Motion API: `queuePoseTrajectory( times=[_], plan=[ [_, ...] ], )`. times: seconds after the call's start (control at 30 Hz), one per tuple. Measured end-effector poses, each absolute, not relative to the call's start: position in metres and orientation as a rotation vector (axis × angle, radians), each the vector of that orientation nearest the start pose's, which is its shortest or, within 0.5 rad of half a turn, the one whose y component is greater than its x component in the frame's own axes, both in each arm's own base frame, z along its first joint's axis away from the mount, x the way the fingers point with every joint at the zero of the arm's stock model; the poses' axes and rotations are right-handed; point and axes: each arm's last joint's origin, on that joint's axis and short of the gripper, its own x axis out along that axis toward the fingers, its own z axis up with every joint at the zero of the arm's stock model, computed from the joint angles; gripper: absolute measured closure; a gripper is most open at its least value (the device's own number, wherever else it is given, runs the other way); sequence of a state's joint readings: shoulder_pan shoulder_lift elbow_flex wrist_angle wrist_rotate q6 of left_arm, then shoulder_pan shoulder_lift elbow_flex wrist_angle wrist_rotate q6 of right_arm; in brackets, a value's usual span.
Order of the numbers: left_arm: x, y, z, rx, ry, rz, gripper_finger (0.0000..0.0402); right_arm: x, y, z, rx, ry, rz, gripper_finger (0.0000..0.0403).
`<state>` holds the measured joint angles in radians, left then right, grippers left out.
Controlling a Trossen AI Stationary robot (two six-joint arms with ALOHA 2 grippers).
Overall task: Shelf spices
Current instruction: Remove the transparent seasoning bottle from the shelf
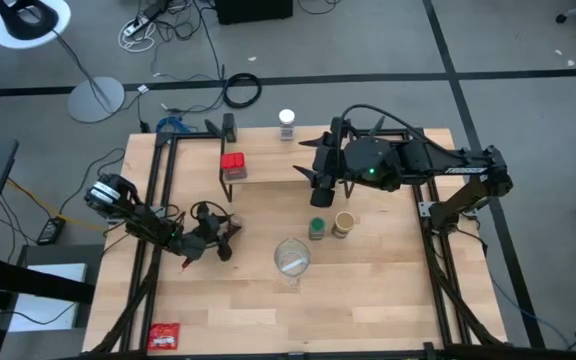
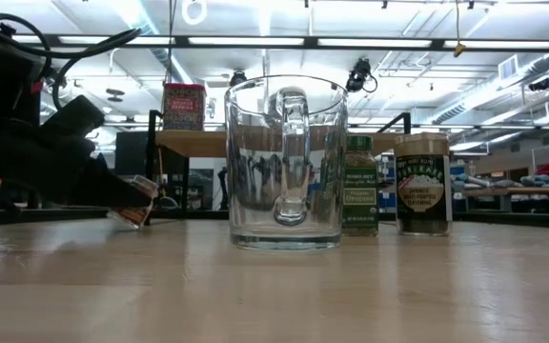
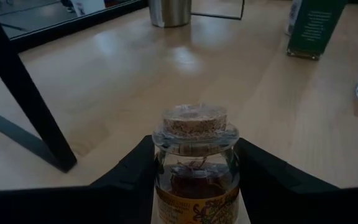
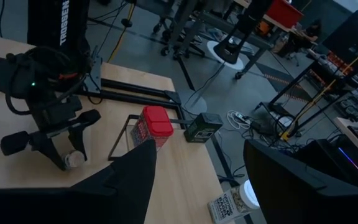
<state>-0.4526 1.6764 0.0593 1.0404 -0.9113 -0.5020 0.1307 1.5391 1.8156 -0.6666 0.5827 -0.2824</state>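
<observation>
My left gripper is low over the table's left middle, shut on a tiny brownish jar with a cork top. The red tin stands on the shelf at its left end. The green-lidded jar and the tan-lidded jar stand side by side on the table in front of the shelf. The white-lidded jar and the dark green tin are on the shelf at its back edge. My right gripper hangs open above the shelf, holding nothing. My left gripper pinches the tiny jar's glass body, below the neck, between its two fingers, one on each side. The fingers come from the table's left, slanting slightly down. The jar is tilted, cork end away from the wrist, close above the table; whether it touches the wood I cannot tell.
A large clear glass vessel with a handle stands on the table to the right of my left gripper. A flat red packet lies at the near left corner. The shelf's black legs stand close to the left gripper.
</observation>
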Motion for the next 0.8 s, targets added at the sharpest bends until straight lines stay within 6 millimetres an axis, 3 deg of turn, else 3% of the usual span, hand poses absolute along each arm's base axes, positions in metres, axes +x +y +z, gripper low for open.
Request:
queuePoseTrajectory(
  times=[0.07, 0.2, 0.3, 0.8],
  plan=[
    [0.162, -0.053, 0.073, -0.129, 0.319, 0.530, 0.0219, 0.316, 0.025, 0.454, -0.416, 0.440, -0.391, 0.0163],
    [0.161, -0.054, 0.071, -0.117, 0.343, 0.489, 0.0151, 0.317, 0.026, 0.451, -0.419, 0.448, -0.389, 0.0163],
    [0.162, -0.055, 0.073, -0.133, 0.336, 0.470, 0.0124, 0.318, 0.025, 0.449, -0.422, 0.456, -0.389, 0.0163],
    [0.171, -0.059, 0.099, -0.209, 0.117, 0.424, 0.0123, 0.318, 0.025, 0.451, -0.437, 0.442, -0.388, 0.0163]
  ],
)
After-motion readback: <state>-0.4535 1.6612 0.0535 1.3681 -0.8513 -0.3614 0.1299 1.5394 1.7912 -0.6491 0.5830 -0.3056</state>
